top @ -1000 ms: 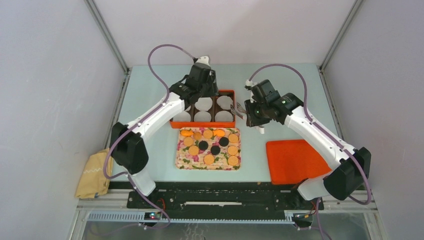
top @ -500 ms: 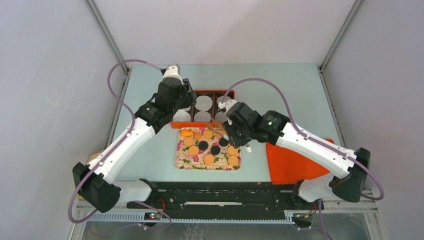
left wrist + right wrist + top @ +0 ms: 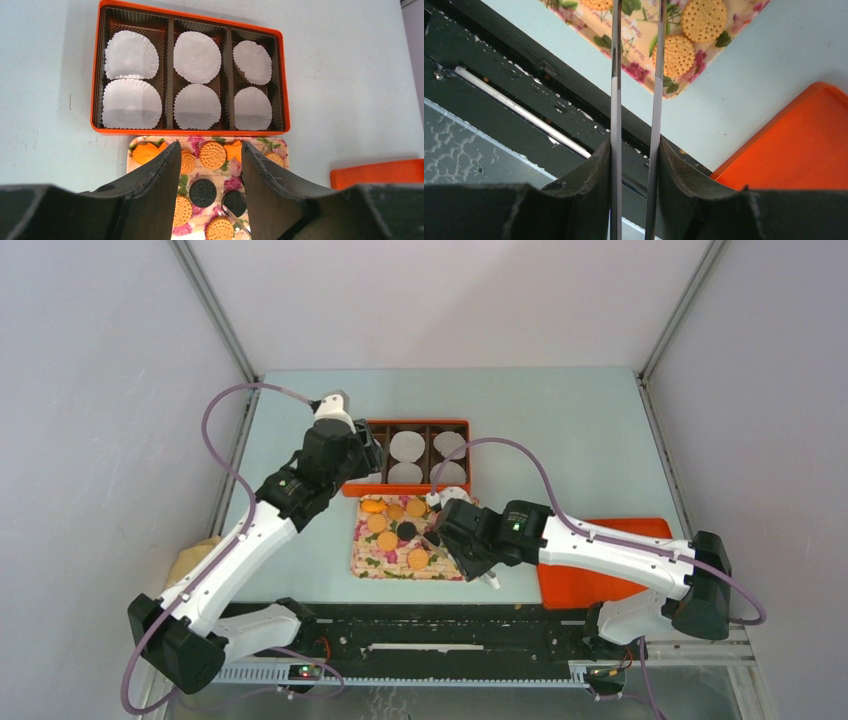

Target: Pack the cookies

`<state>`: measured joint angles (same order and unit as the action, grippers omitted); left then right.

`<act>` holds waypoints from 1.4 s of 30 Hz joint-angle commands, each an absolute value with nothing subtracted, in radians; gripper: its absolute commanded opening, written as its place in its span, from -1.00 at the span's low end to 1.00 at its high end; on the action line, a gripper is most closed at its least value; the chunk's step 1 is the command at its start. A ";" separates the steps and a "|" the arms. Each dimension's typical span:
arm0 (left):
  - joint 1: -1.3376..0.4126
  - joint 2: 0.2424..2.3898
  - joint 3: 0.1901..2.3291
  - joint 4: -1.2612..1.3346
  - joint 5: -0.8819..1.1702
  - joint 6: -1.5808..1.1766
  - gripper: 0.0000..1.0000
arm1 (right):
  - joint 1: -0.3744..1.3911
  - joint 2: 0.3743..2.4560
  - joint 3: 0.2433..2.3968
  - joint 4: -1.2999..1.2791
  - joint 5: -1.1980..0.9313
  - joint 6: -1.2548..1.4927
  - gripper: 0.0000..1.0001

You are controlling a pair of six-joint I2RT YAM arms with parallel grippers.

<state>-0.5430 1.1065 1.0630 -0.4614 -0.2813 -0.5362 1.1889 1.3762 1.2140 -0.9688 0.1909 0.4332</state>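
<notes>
Several golden-orange cookies (image 3: 387,540) and a few black ones (image 3: 202,193) lie on a floral tray (image 3: 365,562). Behind it stands an orange box (image 3: 415,423) with white paper cups (image 3: 197,55) in its compartments; no cookies show in it. My left gripper (image 3: 210,145) is open and empty, hovering over the left part of the box. My right gripper (image 3: 635,150) is shut on metal tongs (image 3: 615,75). In the left wrist view the tong tips (image 3: 235,220) sit around a black cookie (image 3: 234,202) on the tray.
An orange lid (image 3: 590,580) lies to the right of the tray, under my right arm. A black rail (image 3: 430,630) runs along the table's near edge. A yellowish object (image 3: 195,558) sits at the table's left edge. White walls enclose the table.
</notes>
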 commanded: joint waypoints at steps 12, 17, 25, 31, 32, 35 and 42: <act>-0.545 1.028 0.997 -0.427 -0.258 -0.569 0.06 | 1.278 1.342 1.186 -0.989 0.283 0.622 -0.22; -0.546 1.023 0.993 -0.424 -0.246 -0.573 0.06 | 1.275 1.333 1.186 -1.013 0.305 0.637 -0.15; -0.546 1.010 0.980 -0.414 -0.238 -0.578 0.06 | 1.278 1.318 1.191 -1.041 0.329 0.656 -0.03; -0.545 1.012 0.967 -0.408 -0.232 -0.583 0.06 | 1.277 1.354 1.191 -1.047 0.320 0.649 0.01; -0.546 1.013 0.965 -0.408 -0.229 -0.583 0.06 | 1.278 1.365 1.191 -1.043 0.319 0.645 0.00; -0.546 1.017 0.961 -0.406 -0.227 -0.582 0.07 | 1.274 1.393 1.190 -1.018 0.311 0.638 -0.05; -0.546 1.016 0.946 -0.407 -0.229 -0.578 0.06 | 1.259 1.432 1.190 -0.960 0.273 0.616 -0.28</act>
